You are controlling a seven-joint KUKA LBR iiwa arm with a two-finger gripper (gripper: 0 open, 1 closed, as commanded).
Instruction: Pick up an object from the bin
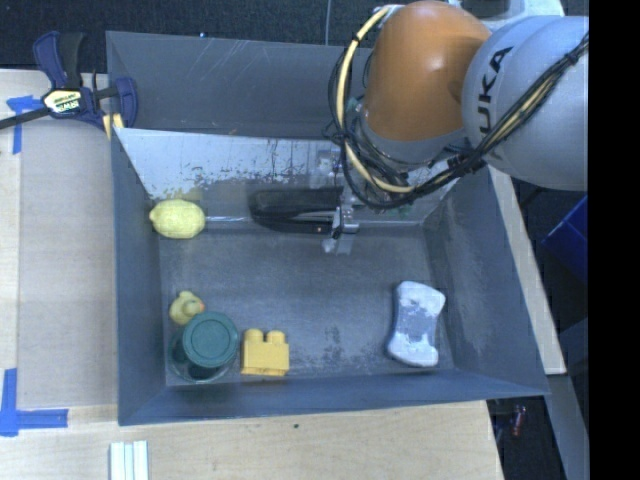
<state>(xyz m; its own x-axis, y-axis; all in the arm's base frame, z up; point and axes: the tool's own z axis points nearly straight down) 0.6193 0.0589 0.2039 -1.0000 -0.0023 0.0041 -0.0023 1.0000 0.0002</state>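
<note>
My gripper (pixel 340 234) hangs below the arm's wrist at the back of the bin, a little right of centre. Its tip is at the right end of a long black object (pixel 288 211) that lies along the foot of the back wall; whether it touches it I cannot tell. Leftward from that black object is a yellow lemon-shaped thing (pixel 177 219) by the left wall. A white, lumpy bottle-like thing (pixel 416 323) lies towards the front right, apart from the gripper.
In the front left corner stand a round dark green lidded jar (pixel 209 343), a small yellow figure (pixel 185 307) behind it and a yellow toy brick (pixel 265 353) to its right. The arm covers the bin's back right corner.
</note>
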